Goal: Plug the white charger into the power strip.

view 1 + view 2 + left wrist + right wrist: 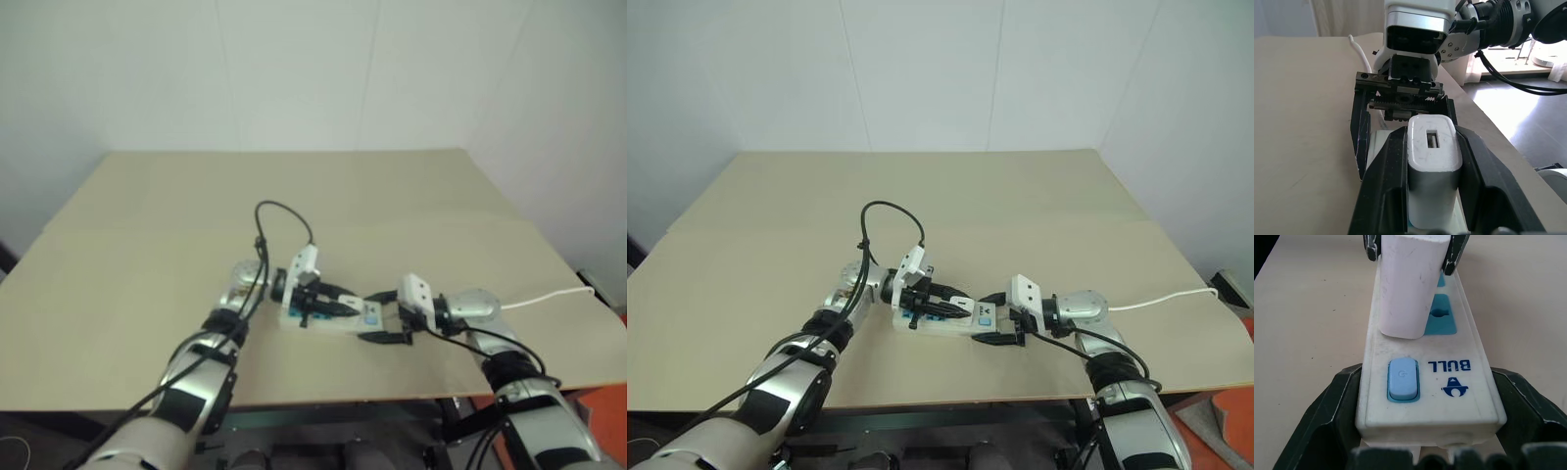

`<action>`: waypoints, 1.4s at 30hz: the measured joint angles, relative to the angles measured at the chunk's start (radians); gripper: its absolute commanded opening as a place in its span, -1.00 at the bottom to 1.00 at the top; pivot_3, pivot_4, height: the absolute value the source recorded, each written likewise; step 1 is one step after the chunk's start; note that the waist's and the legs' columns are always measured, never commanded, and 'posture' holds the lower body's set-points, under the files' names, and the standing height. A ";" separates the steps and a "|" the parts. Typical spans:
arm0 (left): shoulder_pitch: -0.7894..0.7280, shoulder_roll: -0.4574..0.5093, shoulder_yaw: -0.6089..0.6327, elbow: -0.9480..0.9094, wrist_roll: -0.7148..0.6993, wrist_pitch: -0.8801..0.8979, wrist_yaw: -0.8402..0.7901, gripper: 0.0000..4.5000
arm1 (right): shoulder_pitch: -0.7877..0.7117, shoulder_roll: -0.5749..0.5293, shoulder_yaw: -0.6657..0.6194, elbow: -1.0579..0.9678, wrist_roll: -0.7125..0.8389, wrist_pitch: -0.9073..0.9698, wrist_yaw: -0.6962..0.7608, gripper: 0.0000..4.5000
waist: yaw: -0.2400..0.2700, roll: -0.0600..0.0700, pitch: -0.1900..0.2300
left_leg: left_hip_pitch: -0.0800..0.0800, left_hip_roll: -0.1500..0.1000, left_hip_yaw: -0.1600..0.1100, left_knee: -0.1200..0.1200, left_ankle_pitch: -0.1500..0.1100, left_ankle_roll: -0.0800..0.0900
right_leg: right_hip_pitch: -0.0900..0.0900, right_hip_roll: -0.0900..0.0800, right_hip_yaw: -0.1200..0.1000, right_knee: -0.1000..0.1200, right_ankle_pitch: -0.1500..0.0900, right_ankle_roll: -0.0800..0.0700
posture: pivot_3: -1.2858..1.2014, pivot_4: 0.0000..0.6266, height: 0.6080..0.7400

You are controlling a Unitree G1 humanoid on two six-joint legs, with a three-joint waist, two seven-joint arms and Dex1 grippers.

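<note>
- The white charger (1433,166) is looking like a small, rigid, light plastic block with smooth, slightly scuffed faces; I judge it stiff enough to take a firm squeeze, yet slick enough to twist if pinched near an edge.
- The sensible hold is across its two broad side faces, low enough to keep it square while leaving the end toward the power strip free.
- The left tool (1433,196) is doing just that: its two black fingers are sitting clamped on the charger's opposite sides, with the USB port face showing between them.
- The charger is standing over the power strip (1427,377), its lower end touching or nearly touching the strip's top just beside a blue socket face (1440,318), on the far side of the blue switch (1402,378); whether the pins are entering the socket is hidden.
- The power strip is a long, stiff white bar, probably light enough to slide on the surface (147,245) when pushed, so it needs bracing.
- The right tool (1425,431) is bracing it: its fingers are standing wide apart around the strip's switch end, one on each long side, apparently touching.
- The strip's thin white cable (549,294) is trailing away from the strip toward the surface's right edge.
</note>
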 measured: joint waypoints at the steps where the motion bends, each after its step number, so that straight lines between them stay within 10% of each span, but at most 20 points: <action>1: 0.003 0.000 -0.001 0.000 0.000 -0.008 0.003 -0.55 | 0.000 0.000 0.000 0.000 -0.004 0.000 -0.002 0.52 | 0.000 0.000 -0.001 | 0.001 0.000 0.000 0.000 0.000 0.000 | 0.000 0.000 0.000 0.000 0.000 0.000 | 0.03 -0.52 1.00; 37: 0.035 0.000 -0.017 -0.007 0.005 -0.052 0.028 -0.55 | 0.016 0.001 0.001 0.000 -0.009 0.000 -0.017 0.52 | 0.001 -0.001 -0.006 | 0.014 0.000 -0.001 -0.012 0.000 -0.001 | 0.015 -0.001 0.000 -0.013 -0.004 -0.007 | 0.03 -0.52 1.00; 42: 0.061 0.019 -0.038 -0.012 0.046 -0.057 0.053 0.33 | 0.023 0.004 0.004 -0.008 -0.006 -0.002 -0.014 0.52 | -0.002 0.001 -0.006 | 0.014 0.000 -0.001 -0.014 0.000 0.000 | 0.014 -0.001 0.000 -0.013 -0.005 -0.009 | 0.03 -0.52 1.00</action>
